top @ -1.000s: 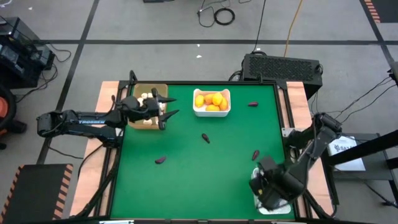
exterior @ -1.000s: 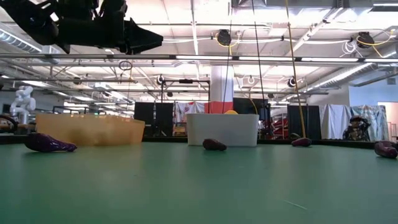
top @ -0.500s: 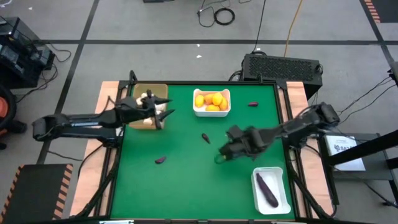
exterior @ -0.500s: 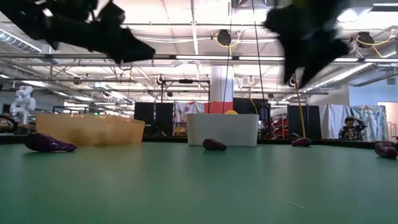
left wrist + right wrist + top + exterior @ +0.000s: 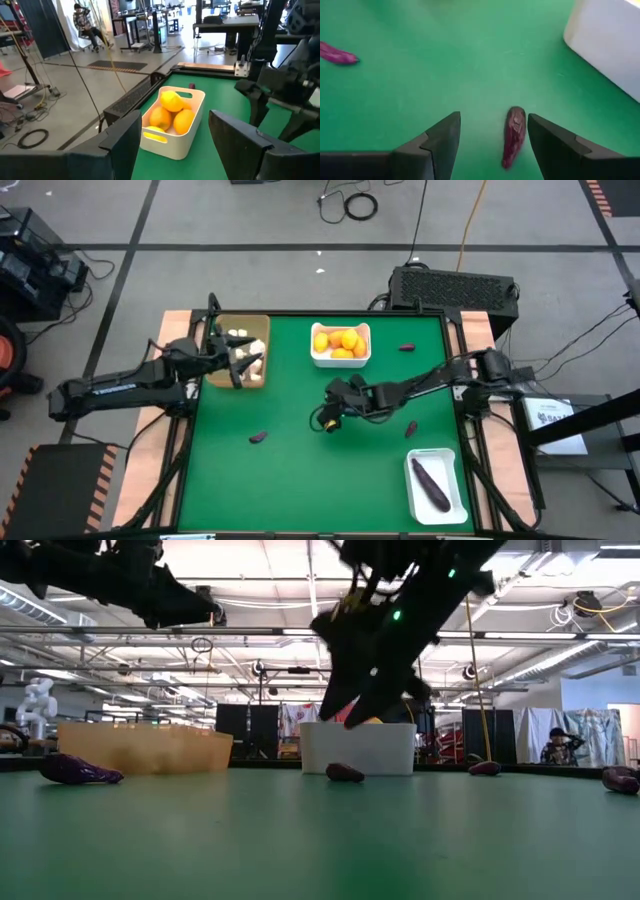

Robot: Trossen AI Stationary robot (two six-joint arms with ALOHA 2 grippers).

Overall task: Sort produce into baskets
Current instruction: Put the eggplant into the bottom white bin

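Right gripper (image 5: 326, 418) has travelled, within the last second, from the near right bin (image 5: 437, 483) to mid-table. It now hangs above a small purple piece (image 5: 513, 135), fingers spread and empty, the piece lying between them in the right wrist view but not yet touched. That bin already holds one long eggplant (image 5: 430, 483), so the crossing reads as a return trip for the next purple item.

Left gripper (image 5: 240, 360) sits over the tan tray (image 5: 258, 326), which holds several white garlic bulbs (image 5: 236, 337). Its fingers are parted with nothing between them. It has drawn back slightly toward the tray's left edge over the same interval.

The far white bin (image 5: 340, 361) carries the orange-yellow fruits (image 5: 171, 111); none remain loose on the table.

Outstanding purple pieces on the green table (image 5: 300, 480):
- one near the left front (image 5: 258, 437)
- one under the right gripper
- one at far right, beyond the fruit bin (image 5: 406, 347)
- one just beyond the near right bin (image 5: 411, 428), clear of the right arm and plainly visible

Assessment: garlic and fruit sorting appear complete; the purple group is about one fifth done. The next action calls for a short descent and closure along the piece's narrow axis.
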